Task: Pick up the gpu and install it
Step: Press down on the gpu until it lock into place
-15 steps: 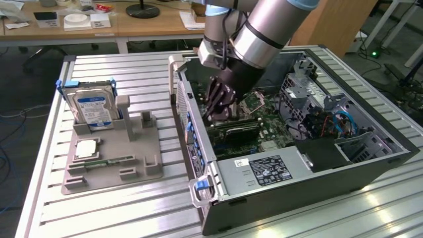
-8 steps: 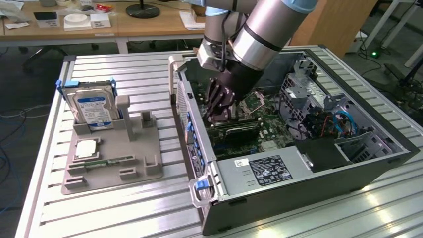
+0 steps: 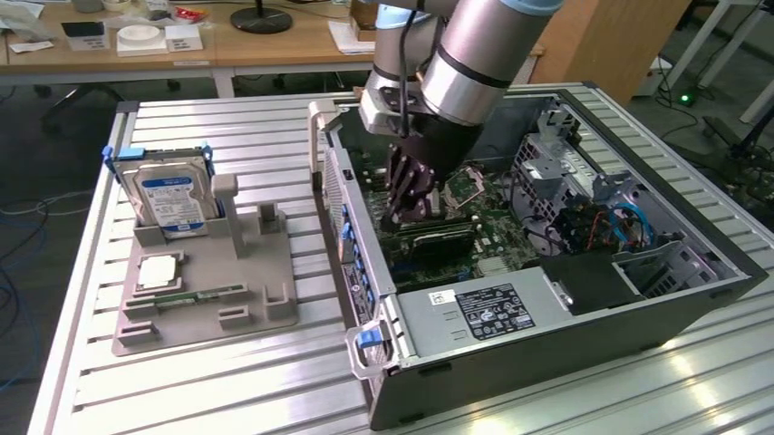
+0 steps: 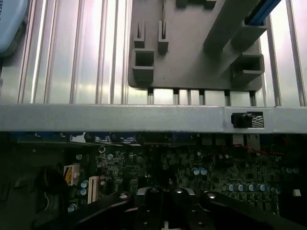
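Gpu (image 3: 441, 238) shows as a slim dark card low against the motherboard (image 3: 498, 237), directly beneath the tips of the pincer (image 3: 403, 216). The pincer is clenched, its black fingers drawn together; whether they pinch the card's upper edge cannot be told. In the wrist view the closed pincer (image 4: 165, 199) hangs over the green board (image 4: 216, 167) studded with small capacitors.

Around the card the open computer case (image 3: 581, 335) crowds in: its near metal wall (image 4: 120, 117) runs just beside the arm, a silver power supply (image 3: 484, 313) with a label fills one end, and blue cables (image 3: 629, 222) loop over the drive bays on the exterior view's right. A blue latch (image 3: 366, 337) sits at the case's corner.

Beside the case, toward the exterior view's left, a gray fixture tray (image 3: 260, 272) rests on the ribbed counter (image 3: 217, 381). It holds a hard drive (image 3: 176, 204) standing upright in a blue bracket, a pale square chip (image 3: 158, 270) lying flat, and a narrow green memory stick (image 3: 199, 294) in its groove. The tray's other slots (image 4: 144, 60) show bare.
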Robot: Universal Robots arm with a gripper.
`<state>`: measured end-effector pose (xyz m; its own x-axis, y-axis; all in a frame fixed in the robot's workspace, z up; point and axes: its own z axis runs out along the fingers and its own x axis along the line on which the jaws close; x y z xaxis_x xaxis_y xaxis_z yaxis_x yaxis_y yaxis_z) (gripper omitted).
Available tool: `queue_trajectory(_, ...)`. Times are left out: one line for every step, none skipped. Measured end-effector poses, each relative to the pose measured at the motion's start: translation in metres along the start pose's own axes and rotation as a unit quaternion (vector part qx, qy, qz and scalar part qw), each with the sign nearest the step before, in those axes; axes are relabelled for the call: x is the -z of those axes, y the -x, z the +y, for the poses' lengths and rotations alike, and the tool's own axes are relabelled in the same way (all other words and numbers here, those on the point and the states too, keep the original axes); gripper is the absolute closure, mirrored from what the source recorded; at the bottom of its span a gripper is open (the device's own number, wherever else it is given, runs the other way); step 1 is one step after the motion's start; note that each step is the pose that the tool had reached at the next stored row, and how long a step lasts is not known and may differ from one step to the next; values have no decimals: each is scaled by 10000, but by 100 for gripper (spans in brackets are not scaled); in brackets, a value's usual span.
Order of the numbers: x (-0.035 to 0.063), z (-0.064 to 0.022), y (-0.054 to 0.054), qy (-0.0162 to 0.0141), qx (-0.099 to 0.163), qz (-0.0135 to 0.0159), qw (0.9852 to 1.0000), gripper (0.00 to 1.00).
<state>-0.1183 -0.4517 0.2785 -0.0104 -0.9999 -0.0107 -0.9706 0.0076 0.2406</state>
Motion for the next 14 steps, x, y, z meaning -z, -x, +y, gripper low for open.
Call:
queue_trajectory(0,0,5,-84,14,3,10000,90)
queue_trajectory(-2,0,8,-166,25,5,9999,90)
queue_trajectory(-4,0,8,-234,31,5,9997,90)
queue_trajectory(-10,0,8,-284,33,4,9996,90)
queue_trajectory(-18,1,9,-325,34,3,9995,90)
queue_trajectory(-24,2,9,-354,34,5,9994,90)
queue_trajectory(-34,1,8,-372,34,6,9993,90)
queue_trajectory(-48,-1,8,-383,34,6,9993,90)
queue_trajectory(-63,-3,7,-390,34,6,9992,90)
queue_trajectory(-76,-4,7,-392,34,6,9992,90)
queue_trajectory(-92,-7,7,-393,35,6,9992,90)
queue_trajectory(-108,-10,7,-393,35,6,9992,90)
queue_trajectory(-124,-13,7,-393,35,6,9992,90)
queue_trajectory(-139,-16,7,-393,34,6,9992,90)
